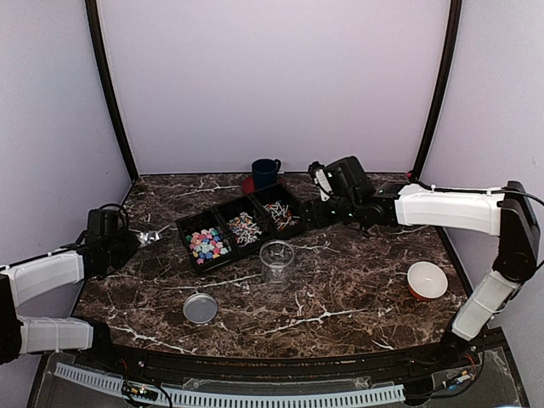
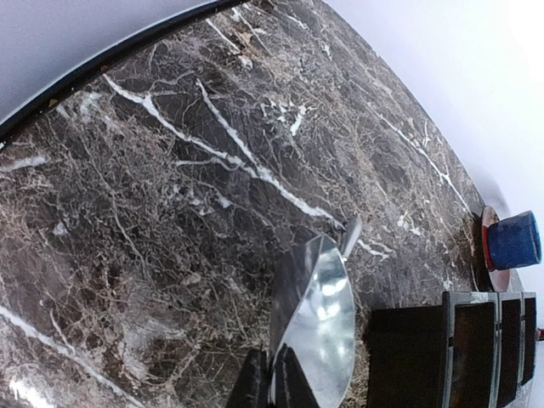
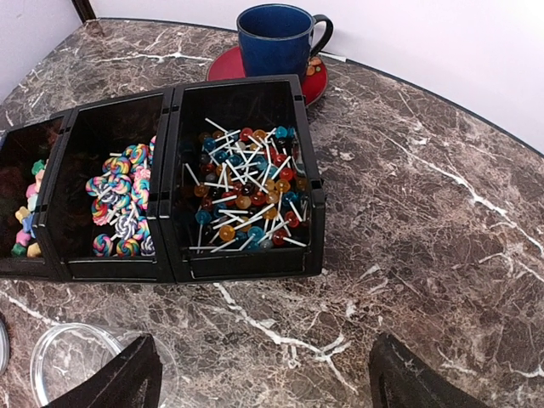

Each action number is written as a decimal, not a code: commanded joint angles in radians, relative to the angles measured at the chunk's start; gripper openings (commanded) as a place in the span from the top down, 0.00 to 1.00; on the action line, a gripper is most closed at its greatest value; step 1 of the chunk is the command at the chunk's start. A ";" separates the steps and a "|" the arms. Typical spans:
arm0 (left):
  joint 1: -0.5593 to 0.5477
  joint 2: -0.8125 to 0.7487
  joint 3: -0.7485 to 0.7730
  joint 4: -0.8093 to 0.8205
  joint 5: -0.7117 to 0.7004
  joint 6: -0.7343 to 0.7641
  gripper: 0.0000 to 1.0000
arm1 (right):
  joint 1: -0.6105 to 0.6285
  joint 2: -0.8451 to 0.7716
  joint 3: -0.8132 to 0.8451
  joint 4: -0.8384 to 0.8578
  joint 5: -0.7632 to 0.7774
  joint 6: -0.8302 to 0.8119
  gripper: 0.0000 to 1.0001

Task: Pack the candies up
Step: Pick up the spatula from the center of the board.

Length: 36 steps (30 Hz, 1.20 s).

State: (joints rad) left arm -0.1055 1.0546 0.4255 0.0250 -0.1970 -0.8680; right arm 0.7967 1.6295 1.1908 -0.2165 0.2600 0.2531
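The candies lie in three black bins: small multicoloured pieces (image 1: pixel 205 244) (image 3: pixel 25 212) in the left one, swirl lollipops (image 1: pixel 244 228) (image 3: pixel 123 204) in the middle one, ball lollipops on white sticks (image 1: pixel 279 212) (image 3: pixel 242 191) in the right one. A clear jar (image 1: pixel 277 262) (image 3: pixel 68 361) stands open just in front of the bins. My right gripper (image 1: pixel 308 212) (image 3: pixel 263 382) hovers open over bare table in front of the right bin. At the table's left, my left gripper (image 1: pixel 132 240) (image 2: pixel 274 357) is shut on the edge of a shiny silver metal scoop (image 2: pixel 319 314) (image 1: pixel 150 236).
A round metal lid (image 1: pixel 200 308) lies near the front left. A blue mug (image 1: pixel 265 172) (image 3: pixel 276 38) on a red saucer stands behind the bins. A white bowl with an orange base (image 1: pixel 427 279) sits at the right. Dark marble table (image 1: pixel 340 289).
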 commanded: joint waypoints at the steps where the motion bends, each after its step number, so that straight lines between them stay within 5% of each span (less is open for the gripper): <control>1: 0.005 -0.086 0.027 -0.055 -0.040 0.017 1.00 | -0.003 -0.020 0.001 0.017 -0.016 -0.009 0.14; 6: 0.005 -0.186 0.099 -0.109 -0.042 0.085 1.00 | -0.002 -0.023 0.004 0.012 -0.047 -0.035 0.02; 11: 0.005 -0.243 0.185 -0.165 0.026 0.166 1.00 | 0.005 -0.001 0.043 -0.018 -0.120 -0.078 0.02; 25: 0.003 -0.255 0.335 -0.143 0.575 0.599 1.00 | 0.074 0.182 0.301 -0.284 -0.126 -0.212 0.02; 36: -0.065 -0.298 0.257 -0.005 0.870 0.691 1.00 | 0.075 0.040 0.186 -0.051 -0.346 -0.217 0.02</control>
State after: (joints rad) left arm -0.1467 0.7811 0.7086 -0.0666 0.5362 -0.2291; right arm 0.8650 1.7756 1.4342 -0.4110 0.0177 0.0677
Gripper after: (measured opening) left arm 0.024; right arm 0.978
